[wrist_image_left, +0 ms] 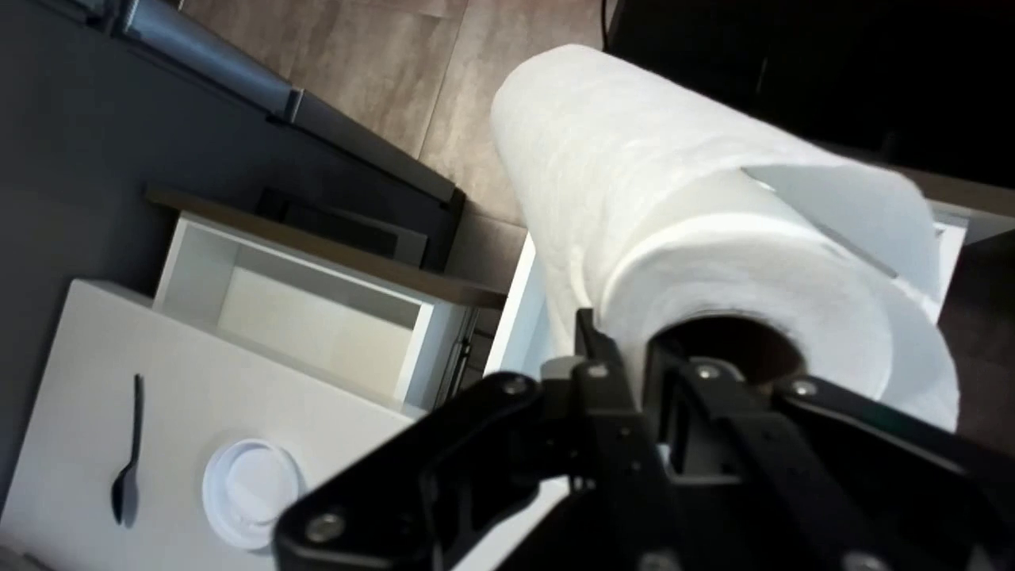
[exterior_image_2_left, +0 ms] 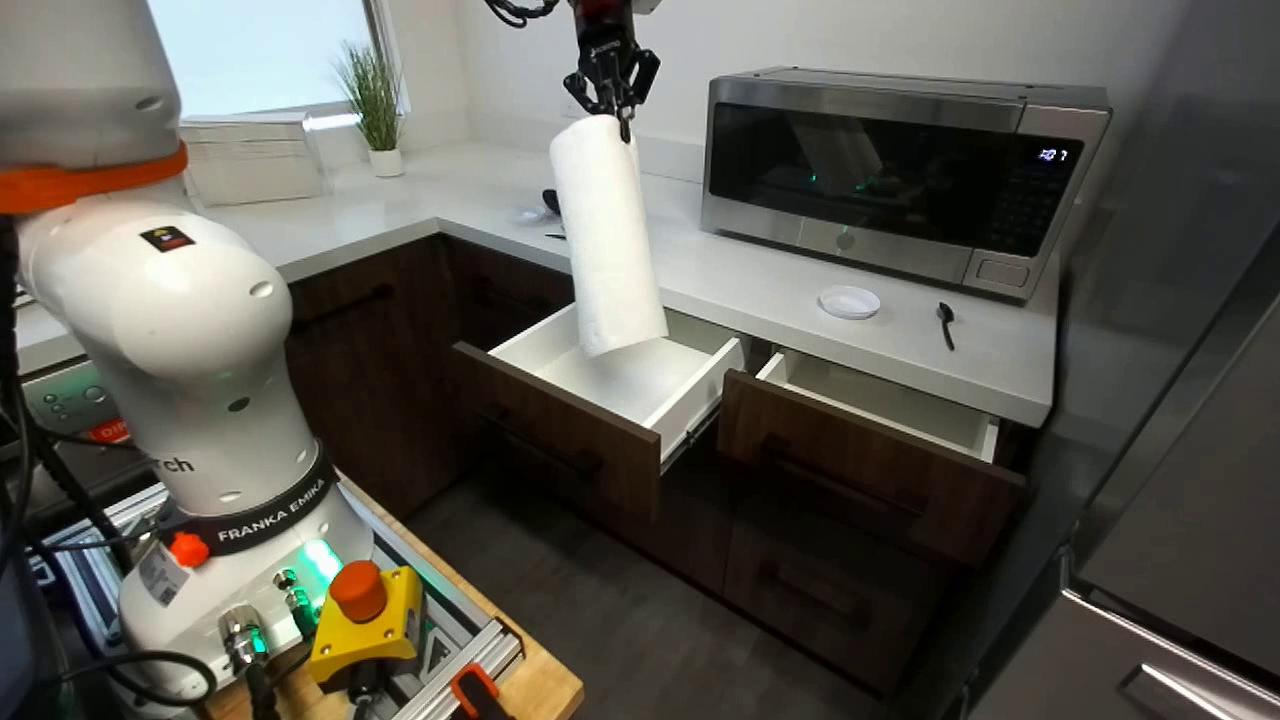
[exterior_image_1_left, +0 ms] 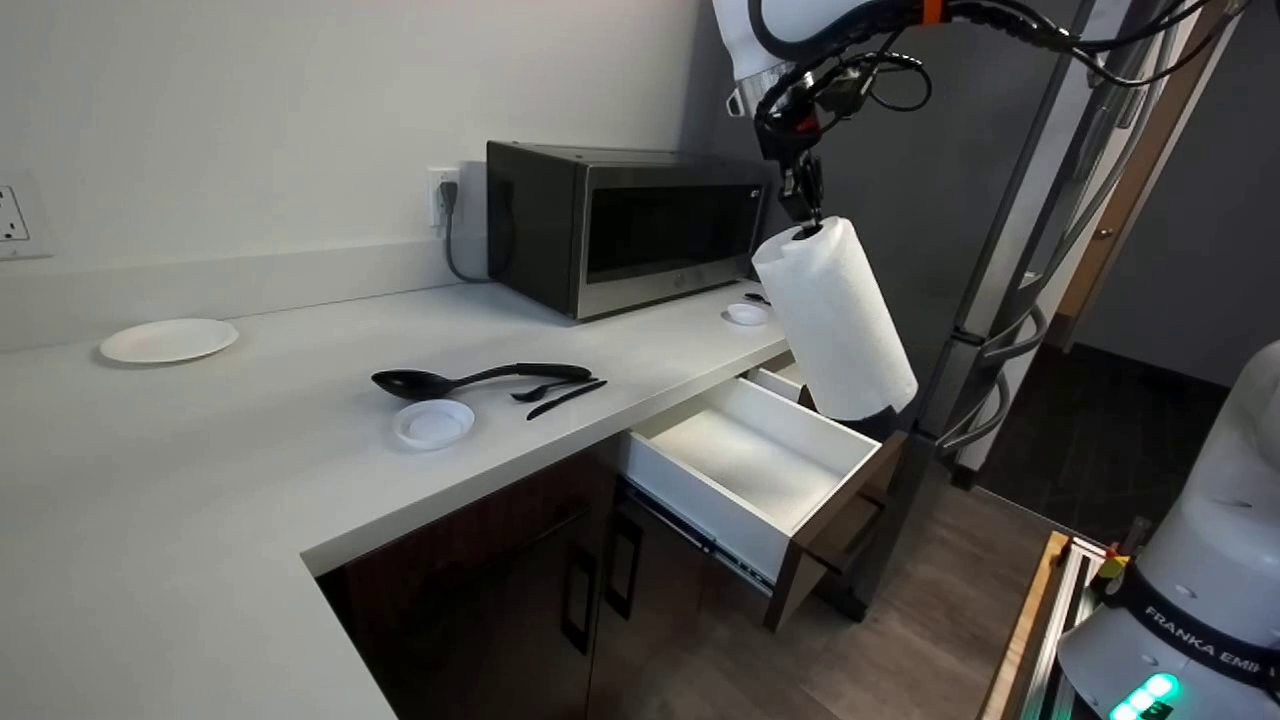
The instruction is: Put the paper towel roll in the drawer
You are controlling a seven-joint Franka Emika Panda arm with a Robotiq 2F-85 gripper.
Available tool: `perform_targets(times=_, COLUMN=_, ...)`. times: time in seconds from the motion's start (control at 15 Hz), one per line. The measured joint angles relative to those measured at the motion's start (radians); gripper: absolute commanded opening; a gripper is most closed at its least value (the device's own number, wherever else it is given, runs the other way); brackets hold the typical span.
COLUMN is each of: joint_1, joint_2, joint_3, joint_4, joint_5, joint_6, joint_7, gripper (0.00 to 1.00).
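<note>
The paper towel roll is a white cylinder that hangs tilted from my gripper. It also shows in an exterior view and in the wrist view. My gripper is shut on the wall at the roll's top end. In the wrist view, one finger of the gripper is inside the dark core and one outside. The drawer is pulled out, with a white interior and brown front. The roll's lower end overlaps the drawer in both exterior views; its exact height over the rim is unclear.
A second open drawer is beside it, also in the wrist view. The microwave stands on the counter above. A small white dish and spoon lie near the counter edge. A refrigerator stands alongside.
</note>
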Motion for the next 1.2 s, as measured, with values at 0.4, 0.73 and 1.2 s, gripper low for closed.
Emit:
perform_targets(times=0.4, joint_1=0.033, joint_2=0.085, joint_3=0.021, joint_4=-0.022, joint_5=-0.076, joint_6=0.101, joint_7=0.036, gripper=0.03)
perform_targets(times=0.73, joint_1=0.061, joint_2=0.136, joint_3=0.031, joint_4=-0.035, joint_5=-0.076, joint_6=0.105, joint_7=0.074, gripper=0.03)
perform_targets(times=1.2, joint_1=0.073, joint_2=0.173, joint_3=0.032, joint_4=-0.085, joint_5=-0.095, joint_6=0.188, joint_7=0.116, gripper=0.03)
